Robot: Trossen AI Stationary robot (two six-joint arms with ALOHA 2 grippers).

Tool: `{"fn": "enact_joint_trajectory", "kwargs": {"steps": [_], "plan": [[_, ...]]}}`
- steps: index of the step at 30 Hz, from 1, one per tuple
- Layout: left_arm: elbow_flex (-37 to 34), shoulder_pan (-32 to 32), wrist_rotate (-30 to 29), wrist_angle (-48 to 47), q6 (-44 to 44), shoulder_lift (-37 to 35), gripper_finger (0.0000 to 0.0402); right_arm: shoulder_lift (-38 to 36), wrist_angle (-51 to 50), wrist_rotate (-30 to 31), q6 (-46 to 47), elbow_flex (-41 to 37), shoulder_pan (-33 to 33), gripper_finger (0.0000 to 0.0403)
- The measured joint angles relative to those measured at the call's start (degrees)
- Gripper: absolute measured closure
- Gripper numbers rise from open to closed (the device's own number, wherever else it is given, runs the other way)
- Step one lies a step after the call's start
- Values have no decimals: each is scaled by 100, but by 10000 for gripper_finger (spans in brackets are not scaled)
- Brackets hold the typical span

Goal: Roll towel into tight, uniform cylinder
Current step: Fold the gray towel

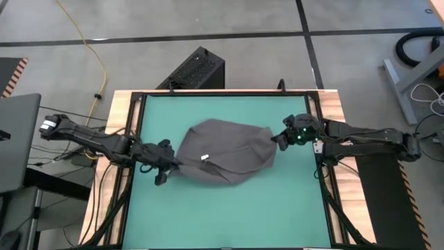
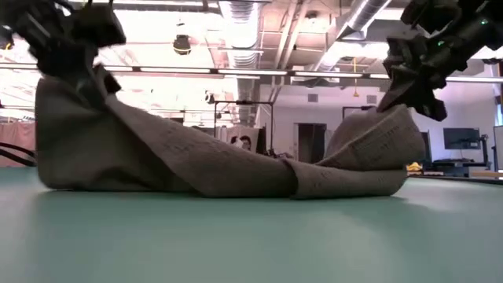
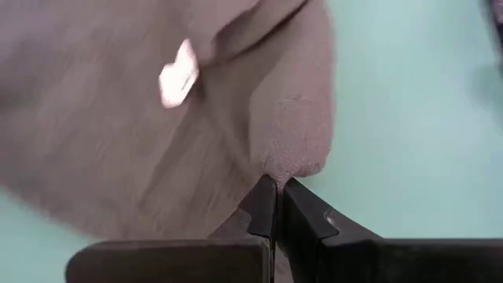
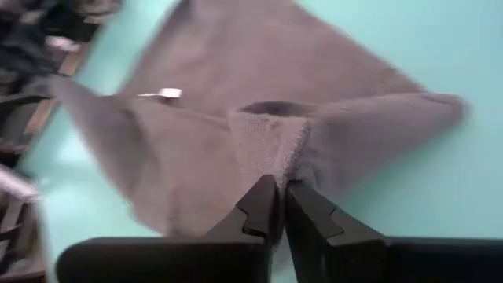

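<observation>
**Towel pinched at both ends, not yet rolled**

On the green-matted bench (image 1: 291, 201) the dark charcoal-grey soft cloth towel (image 1: 225, 161) lies bunched mid-mat, long axis running left to right. The left pincer (image 1: 165, 169) pinches its left end, the right pincer (image 1: 280, 139) its right end, both lifted. Its small white tag (image 1: 205, 157) sits nearer the left pincer; no writing is readable.

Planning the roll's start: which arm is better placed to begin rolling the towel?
Neither clearly. The left end effector and right end effector each pinch an opposite end of the towel, lifted and crumpled. Probably both must spread it flat on the mat first.
</observation>
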Motion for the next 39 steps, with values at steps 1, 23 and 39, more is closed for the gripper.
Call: {"fn": "enact_joint_trajectory", "kwargs": {"steps": [1,23,39], "plan": [[-55,5,-7,-15,-109,14,401,22,-185,94,-36,60,-33,339],[173,5,163,14,-97,12,401,3074,2197,-58,-3413,1340,1120,225],[166,-25,330,23,-566,321,401,6883,1868,1536,-5103,4472,2208,223]]}}
